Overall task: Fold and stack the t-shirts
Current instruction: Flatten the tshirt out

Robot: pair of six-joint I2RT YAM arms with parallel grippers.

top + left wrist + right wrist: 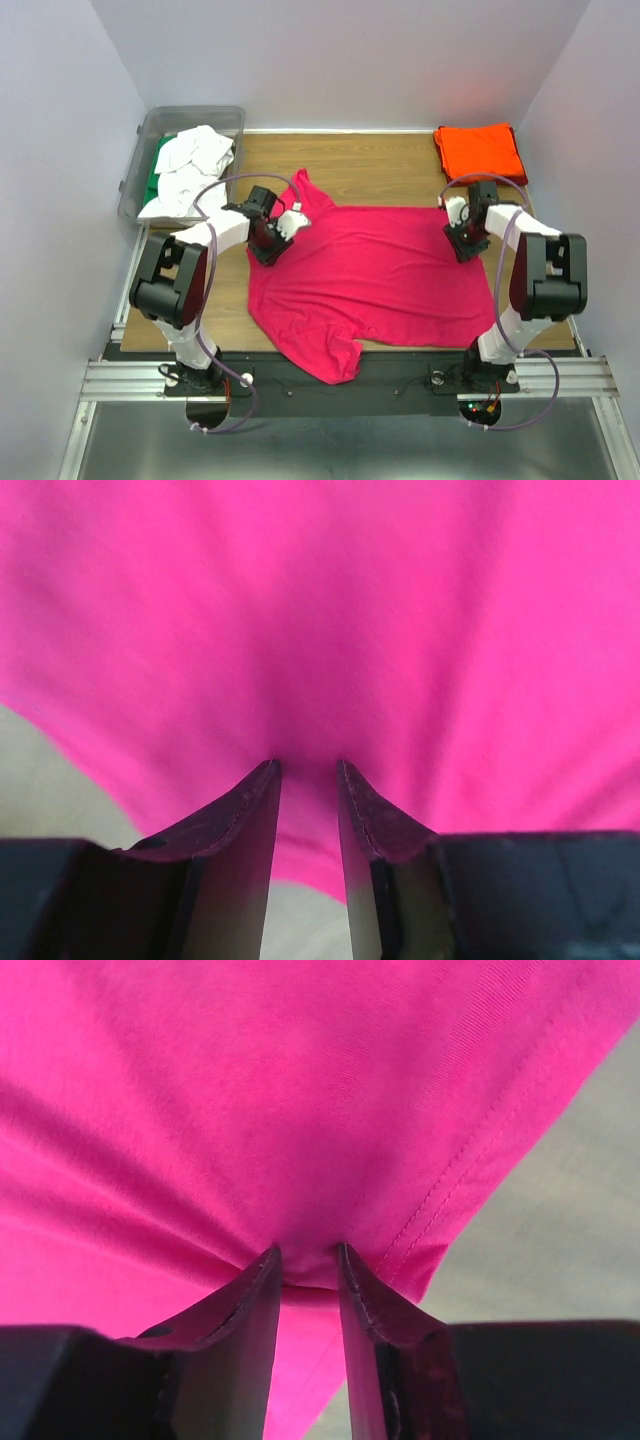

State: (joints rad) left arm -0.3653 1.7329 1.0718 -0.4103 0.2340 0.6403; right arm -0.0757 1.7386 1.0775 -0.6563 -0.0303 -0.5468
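Top external view: one magenta t-shirt [380,270] lies spread, unfolded, across the middle of the table [370,160], with one sleeve trailing toward 11 o'clock and a loose corner hanging toward 6 o'clock at the near edge.

**Gripper state**
- The left gripper [275,232] is at the 9 o'clock edge of the shirt. In the left wrist view the jaws stand narrow with cloth showing between the tips and wrinkles fanning out from them: part open over the magenta t-shirt.
- The right gripper [463,238] is at the 3 o'clock edge. In the right wrist view the jaws stand over the cloth just beside its stitched hem: likewise part open over the magenta t-shirt.

**Progress**
- Done: one orange t-shirt [478,150] lies folded at 1 o'clock on the table and would serve as the base of the stack.
- In hand: the first fold of the magenta t-shirt, judged not yet made, since the shirt lies at full width.
- Left to do: fold it, place it on the orange t-shirt, then process the bin contents.

**Containers**
- The clear plastic bin [135,180] at 10 o'clock holds crumpled white t-shirts [190,165], with a green t-shirt [158,165] showing beside and under them. How many there are cannot be told.
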